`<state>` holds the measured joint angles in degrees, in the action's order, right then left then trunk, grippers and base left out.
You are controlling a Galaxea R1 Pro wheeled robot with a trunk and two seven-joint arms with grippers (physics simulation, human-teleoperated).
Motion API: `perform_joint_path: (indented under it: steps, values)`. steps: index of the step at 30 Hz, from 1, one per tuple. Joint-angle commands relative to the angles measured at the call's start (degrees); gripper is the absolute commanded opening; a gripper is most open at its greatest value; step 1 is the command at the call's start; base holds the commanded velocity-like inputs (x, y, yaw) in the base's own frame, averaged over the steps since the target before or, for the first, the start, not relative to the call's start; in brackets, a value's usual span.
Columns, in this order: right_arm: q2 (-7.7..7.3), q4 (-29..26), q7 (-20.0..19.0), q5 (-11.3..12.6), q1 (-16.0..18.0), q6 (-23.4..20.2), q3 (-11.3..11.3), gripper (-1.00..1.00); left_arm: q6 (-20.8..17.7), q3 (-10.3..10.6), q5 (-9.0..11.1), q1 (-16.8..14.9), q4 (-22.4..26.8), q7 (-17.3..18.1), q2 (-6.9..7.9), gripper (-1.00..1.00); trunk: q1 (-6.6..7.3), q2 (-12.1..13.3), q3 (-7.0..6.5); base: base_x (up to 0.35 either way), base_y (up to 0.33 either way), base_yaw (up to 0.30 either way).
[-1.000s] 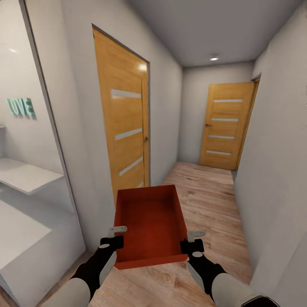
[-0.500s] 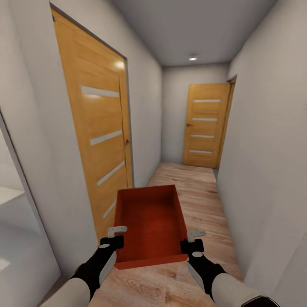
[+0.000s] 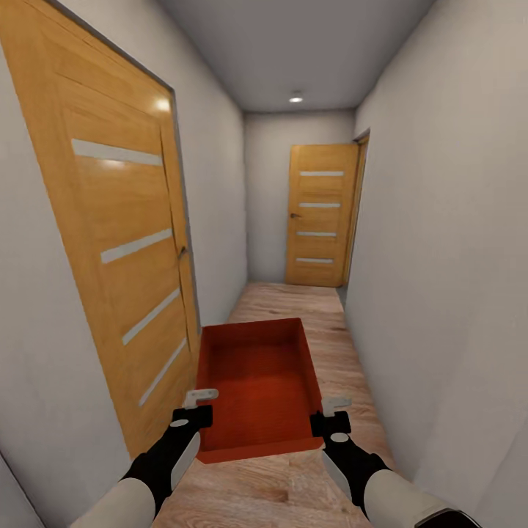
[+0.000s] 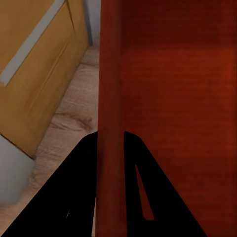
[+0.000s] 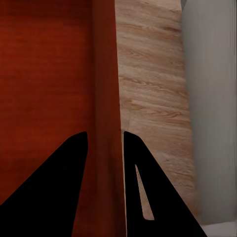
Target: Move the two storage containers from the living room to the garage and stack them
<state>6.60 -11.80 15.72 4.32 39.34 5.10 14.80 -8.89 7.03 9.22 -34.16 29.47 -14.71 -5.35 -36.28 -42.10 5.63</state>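
Corridor walls had slid closer since the earlier pictures: the white shelf room with its lettering was gone from the left edge, and the near door now filled that side, so the camera had moved on with the robot. The storage container kept its place between the arms, carried level above the wood-plank flooring.

The left gripper straddled the container's left wall, fingers narrowed onto it, one inside and one outside. The right gripper clamped the right wall likewise, its fingers pressed to either face.

The passage ran narrow and straight to a far door, open, at its end. The right wall stood near the container's side; the near door lay just beside its left rim.
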Motion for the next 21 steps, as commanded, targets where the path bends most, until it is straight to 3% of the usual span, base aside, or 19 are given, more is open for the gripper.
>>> perform_joint_path:
  steps: [1, 6, 21]
  values:
    - [3.4, 0.2, 0.0, 0.8, 0.0, 0.4, -1.1, -1.0, -0.5, -0.7, 3.2, 0.0, 0.7, -1.2, -0.01, -1.0, -0.05, -0.1, 0.09, 0.327, 0.11, -0.287]
    - [3.4, 0.2, -0.1, 0.8, 0.0, 0.4, -1.1, -1.0, -0.5, -0.7, 3.2, 0.0, 0.7, -1.2, -0.01, -1.0, -0.05, -0.1, 0.09, 0.327, 0.111, -0.125]
    - [3.4, 0.2, -0.1, 0.8, 0.0, 0.4, -1.1, -1.0, -0.5, -0.7, 3.2, 0.0, 0.6, -1.1, -0.01, -1.0, -0.05, -0.1, 0.09, 0.327, 0.11, -0.005]
